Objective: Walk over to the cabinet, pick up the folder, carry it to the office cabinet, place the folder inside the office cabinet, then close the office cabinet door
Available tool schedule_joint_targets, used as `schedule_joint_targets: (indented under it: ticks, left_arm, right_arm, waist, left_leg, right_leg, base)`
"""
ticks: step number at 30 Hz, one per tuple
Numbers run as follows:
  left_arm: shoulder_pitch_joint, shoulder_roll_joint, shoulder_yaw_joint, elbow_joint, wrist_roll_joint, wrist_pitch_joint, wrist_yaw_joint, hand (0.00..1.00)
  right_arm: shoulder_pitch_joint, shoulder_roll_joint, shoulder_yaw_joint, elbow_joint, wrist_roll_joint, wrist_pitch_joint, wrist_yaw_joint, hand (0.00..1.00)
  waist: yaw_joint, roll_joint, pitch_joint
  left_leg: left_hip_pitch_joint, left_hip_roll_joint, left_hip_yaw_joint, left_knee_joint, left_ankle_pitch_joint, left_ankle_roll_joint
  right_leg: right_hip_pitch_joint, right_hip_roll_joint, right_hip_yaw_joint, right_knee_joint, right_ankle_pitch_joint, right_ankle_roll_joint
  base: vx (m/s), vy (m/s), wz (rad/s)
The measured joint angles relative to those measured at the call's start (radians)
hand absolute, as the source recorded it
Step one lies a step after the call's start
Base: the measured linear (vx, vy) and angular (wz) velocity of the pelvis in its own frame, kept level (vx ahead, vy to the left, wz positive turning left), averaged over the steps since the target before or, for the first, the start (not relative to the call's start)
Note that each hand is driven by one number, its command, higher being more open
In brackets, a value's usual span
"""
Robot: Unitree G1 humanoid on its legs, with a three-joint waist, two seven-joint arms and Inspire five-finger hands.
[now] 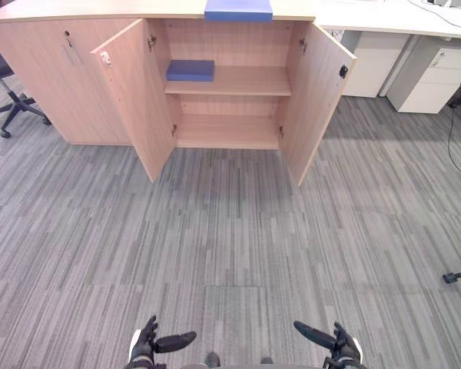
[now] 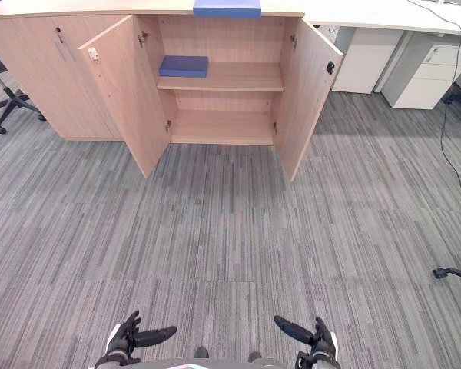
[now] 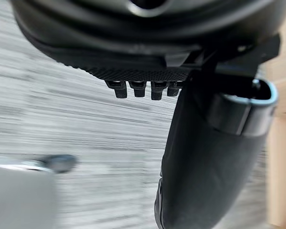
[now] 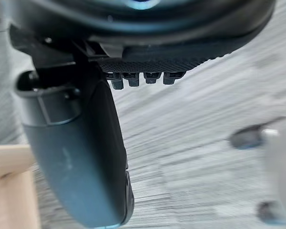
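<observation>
A wooden office cabinet stands ahead with both doors swung open, the left door and the right door. One blue folder lies on the cabinet's top. A second blue folder lies on the left of the middle shelf inside. My left hand and right hand hang low at the near edge, far from the cabinet, both open and holding nothing. The left hand's thumb and the right hand's thumb stand out over grey carpet.
An office chair stands at the far left beside the cabinet. White drawer units under a desk sit at the back right, with a black cable hanging there. A chair base pokes in at the right.
</observation>
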Motion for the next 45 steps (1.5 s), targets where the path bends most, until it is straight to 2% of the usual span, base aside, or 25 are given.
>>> schedule_joint_targets:
  ticks: [12, 13, 18, 19, 21, 22, 24, 25, 26, 28, 29, 30, 31, 32, 33, 34, 35, 36, 37, 38, 39, 41, 43, 44, 45]
  left_arm:
    - [0.013, 0.001, 0.033, -0.038, -0.002, -0.007, -0.015, 1.0]
    - [0.011, 0.001, 0.037, -0.044, -0.009, -0.007, -0.014, 1.0]
    - [0.012, -0.014, 0.053, -0.083, -0.04, -0.007, -0.002, 1.0]
    - [0.013, -0.019, 0.054, -0.084, -0.045, -0.007, 0.005, 1.0]
    - [0.022, -0.025, 0.053, -0.106, -0.06, -0.007, 0.006, 1.0]
    - [0.027, -0.025, 0.053, -0.116, -0.061, -0.007, 0.006, 1.0]
    - [0.028, -0.019, 0.053, -0.124, -0.067, -0.006, 0.011, 1.0]
    - [0.021, -0.002, 0.049, -0.123, -0.068, -0.005, 0.015, 1.0]
    - [0.012, 0.01, 0.047, -0.123, -0.069, -0.004, 0.027, 1.0]
    - [-0.017, 0.026, 0.047, -0.122, -0.075, -0.004, 0.036, 1.0]
    - [-0.044, 0.032, 0.046, -0.12, -0.077, -0.005, 0.043, 1.0]
    - [-0.058, 0.033, 0.046, -0.12, -0.077, -0.007, 0.046, 1.0]
    - [-0.083, 0.031, 0.041, -0.118, -0.077, -0.008, 0.047, 1.0]
    - [-0.098, 0.031, 0.039, -0.117, -0.076, -0.01, 0.048, 1.0]
    - [-0.102, 0.03, 0.037, -0.114, -0.076, -0.011, 0.047, 1.0]
    - [-0.105, 0.022, 0.032, -0.104, -0.074, -0.012, 0.045, 1.0]
    - [-0.112, 0.011, 0.032, -0.1, -0.073, -0.016, 0.043, 1.0]
    - [-0.117, 0.007, 0.032, -0.098, -0.071, -0.015, 0.041, 1.0]
    - [-0.112, -0.015, 0.037, -0.093, -0.065, -0.015, 0.042, 1.0]
    - [-0.095, -0.037, 0.051, -0.09, -0.065, -0.014, 0.04, 1.0]
    - [-0.067, -0.046, 0.054, -0.102, -0.065, -0.016, 0.035, 1.0]
    - [-0.056, -0.049, 0.053, -0.116, -0.065, -0.016, 0.025, 1.0]
    - [-0.057, -0.054, 0.051, -0.132, -0.064, -0.019, 0.021, 1.0]
    - [-0.057, -0.052, 0.051, -0.133, -0.064, -0.019, 0.02, 1.0]
    - [-0.062, -0.053, 0.051, -0.121, -0.064, -0.017, 0.018, 1.0]
  right_arm:
    - [-0.002, -0.02, 0.002, -0.044, -0.122, -0.006, 0.027, 1.0]
    - [-0.011, -0.021, 0.003, -0.044, -0.122, -0.006, 0.027, 1.0]
    - [-0.064, -0.041, 0.004, -0.044, -0.122, -0.001, 0.021, 1.0]
    - [-0.071, -0.045, 0.003, -0.044, -0.122, 0.001, 0.018, 1.0]
    - [-0.075, -0.053, 0.003, -0.044, -0.121, 0.003, 0.006, 1.0]
    - [-0.075, -0.054, 0.003, -0.044, -0.12, 0.004, 0.004, 1.0]
    - [-0.082, -0.055, 0.02, -0.045, -0.113, 0.008, 0.002, 1.0]
    - [-0.076, -0.047, 0.031, -0.045, -0.112, 0.011, 0.005, 1.0]
    - [-0.07, -0.041, 0.034, -0.045, -0.109, 0.016, 0.004, 1.0]
    - [-0.075, -0.044, 0.047, -0.045, -0.109, 0.018, 0.003, 1.0]
    - [-0.076, -0.046, 0.052, -0.045, -0.105, 0.018, 0.0, 1.0]
    - [-0.076, -0.048, 0.053, -0.045, -0.1, 0.018, 0.0, 1.0]
    - [-0.074, -0.055, 0.053, -0.045, -0.094, 0.018, -0.001, 1.0]
    - [-0.071, -0.058, 0.053, -0.045, -0.092, 0.019, -0.002, 1.0]
    - [-0.066, -0.059, 0.053, -0.048, -0.092, 0.018, -0.003, 1.0]
    - [-0.053, -0.064, 0.052, -0.051, -0.092, 0.018, -0.004, 1.0]
    - [-0.08, -0.067, 0.051, -0.051, -0.091, 0.022, -0.004, 1.0]
    - [-0.085, -0.067, 0.051, -0.061, -0.091, 0.021, -0.002, 1.0]
    - [-0.084, -0.07, 0.053, -0.081, -0.09, 0.02, 0.0, 1.0]
    - [-0.081, -0.071, 0.063, -0.087, -0.087, 0.02, -0.002, 1.0]
    - [-0.075, -0.06, 0.071, -0.104, -0.082, 0.02, -0.003, 1.0]
    - [-0.077, -0.035, 0.073, -0.156, -0.074, 0.012, -0.01, 1.0]
    - [-0.101, -0.029, 0.085, -0.188, -0.07, -0.012, -0.011, 1.0]
    - [-0.126, -0.029, 0.089, -0.178, -0.07, -0.013, -0.011, 1.0]
    - [-0.156, -0.029, 0.083, -0.147, -0.07, -0.016, -0.012, 1.0]
  waist:
    - [-0.002, -0.002, 0.031]
    - [-0.002, -0.006, 0.038]
    - [0.003, 0.007, 0.069]
    - [0.003, 0.012, 0.072]
    - [0.004, 0.011, 0.075]
    - [0.002, 0.009, 0.078]
    - [0.003, 0.015, 0.096]
    - [-0.003, 0.013, 0.113]
    - [-0.002, 0.019, 0.128]
    - [-0.004, 0.021, 0.15]
    - [-0.022, 0.04, 0.165]
    - [-0.031, 0.038, 0.165]
    - [-0.045, 0.05, 0.172]
    - [-0.054, 0.052, 0.175]
    - [-0.057, 0.05, 0.174]
    - [-0.061, 0.055, 0.173]
    - [-0.058, 0.079, 0.179]
    - [-0.062, 0.074, 0.179]
    - [-0.057, 0.076, 0.186]
    - [-0.051, 0.073, 0.195]
    - [-0.036, 0.069, 0.205]
    - [0.004, 0.049, 0.213]
    - [0.036, 0.033, 0.213]
    - [0.044, 0.031, 0.213]
    - [0.055, 0.026, 0.215]
  left_leg:
    - [0.013, -0.001, 0.007, -0.015, -0.008, -0.011]
    - [-0.01, -0.002, 0.01, 0.014, -0.022, -0.024]
    - [-0.136, 0.014, 0.04, 0.219, -0.144, -0.003]
    - [-0.153, 0.017, 0.046, 0.253, -0.172, 0.011]
    - [-0.186, 0.014, 0.064, 0.341, -0.237, 0.028]
    - [-0.188, 0.01, 0.065, 0.358, -0.255, 0.034]
    - [-0.164, 0.008, 0.063, 0.362, -0.278, 0.056]
    - [-0.134, 0.005, 0.049, 0.358, -0.287, 0.072]
    - [-0.098, 0.008, 0.04, 0.343, -0.294, 0.073]
    - [-0.038, 0.014, 0.022, 0.299, -0.295, 0.066]
    - [-0.004, 0.025, -0.009, 0.262, -0.293, 0.061]
    - [0.014, 0.031, -0.03, 0.236, -0.29, 0.056]
    - [0.056, 0.047, -0.06, 0.187, -0.286, 0.038]
    - [0.101, 0.06, -0.077, 0.154, -0.291, 0.002]
    - [0.121, 0.064, -0.083, 0.152, -0.298, -0.014]
    - [0.158, 0.082, -0.104, 0.171, -0.321, -0.054]
    - [0.124, 0.116, -0.099, 0.257, -0.303, -0.099]
    - [0.091, 0.113, -0.091, 0.332, -0.274, -0.144]
    - [0.019, 0.13, -0.055, 0.549, -0.175, -0.158]
    - [-0.039, 0.164, -0.034, 0.752, -0.051, -0.159]
    - [-0.117, 0.215, -0.006, 0.99, -0.085, -0.133]
    - [-0.252, 0.255, 0.054, 1.15, -0.156, -0.097]
    - [-0.41, 0.259, 0.123, 1.031, -0.208, -0.051]
    - [-0.454, 0.238, 0.12, 0.874, -0.209, -0.049]
    - [-0.474, 0.192, 0.087, 0.606, -0.179, -0.064]
  right_leg:
    - [0.004, -0.002, -0.016, 0.0, 0.0, 0.0]
    - [-0.004, -0.008, -0.016, 0.0, 0.0, 0.0]
    - [-0.051, -0.012, -0.009, 0.017, -0.011, 0.014]
    - [-0.067, -0.012, -0.006, 0.045, -0.032, 0.02]
    - [-0.129, -0.03, -0.007, 0.192, -0.128, 0.065]
    - [-0.146, -0.038, -0.009, 0.245, -0.146, 0.077]
    - [-0.276, -0.049, -0.051, 0.526, -0.153, 0.079]
    - [-0.344, -0.051, -0.08, 0.67, -0.167, 0.063]
    - [-0.377, -0.047, -0.109, 0.677, -0.192, 0.041]
    - [-0.428, -0.028, -0.157, 0.599, -0.201, 0.026]
    - [-0.459, -0.008, -0.175, 0.494, -0.181, 0.009]
    - [-0.476, 0.002, -0.185, 0.437, -0.157, 0.003]
    - [-0.508, 0.022, -0.199, 0.332, -0.088, -0.006]
    - [-0.524, 0.036, -0.206, 0.238, 0.012, -0.026]
    - [-0.526, 0.037, -0.206, 0.209, 0.073, -0.036]
    - [-0.516, 0.032, -0.213, 0.237, 0.2, -0.077]
    - [-0.521, 0.046, -0.238, 0.299, 0.145, -0.112]
    - [-0.511, 0.043, -0.241, 0.308, 0.116, -0.102]
    - [-0.442, 0.049, -0.245, 0.289, 0.076, -0.105]
    - [-0.347, 0.06, -0.244, 0.243, 0.056, -0.109]
    - [-0.221, 0.086, -0.234, 0.18, 0.043, -0.122]
    - [-0.086, 0.098, -0.2, 0.098, 0.03, -0.137]
    - [0.01, 0.09, -0.15, 0.012, 0.001, -0.122]
    - [0.032, 0.082, -0.131, -0.001, -0.016, -0.113]
    - [0.064, 0.064, -0.1, -0.001, -0.048, -0.094]
  base:
    - [0.02, -0.001, 0.0]
    - [-0.05, -0.016, -0.01]
    - [-0.07, 0.005, -0.15]
    - [-0.01, 0.057, -0.11]
    - [0.04, 0.086, -0.01]
    - [0.08, 0.101, -0.11]
    - [0.13, 0.1, -0.06]
    - [0.27, 0.1, 0.19]
    - [0.3, 0.085, 0.2]
    - [0.37, 0.045, 0.28]
    - [0.43, 0.004, 0.58]
    - [0.62, -0.048, 0.88]
    - [0.58, -0.066, 0.88]
    - [0.61, -0.08, 0.84]
    - [0.69, -0.15, 0.77]
    - [0.82, -0.195, 0.46]
    - [0.82, -0.221, 0.4]
    - [0.66, -0.207, 0.17]
    - [0.55, -0.182, 0.22]
    - [0.7, -0.2, 0.06]
    - [0.67, -0.16, -0.11]
    - [0.67, -0.127, -0.33]
    - [0.56, -0.031, -0.49]
    - [0.65, 0.057, -0.67]
    - [0.55, 0.098, -0.62]
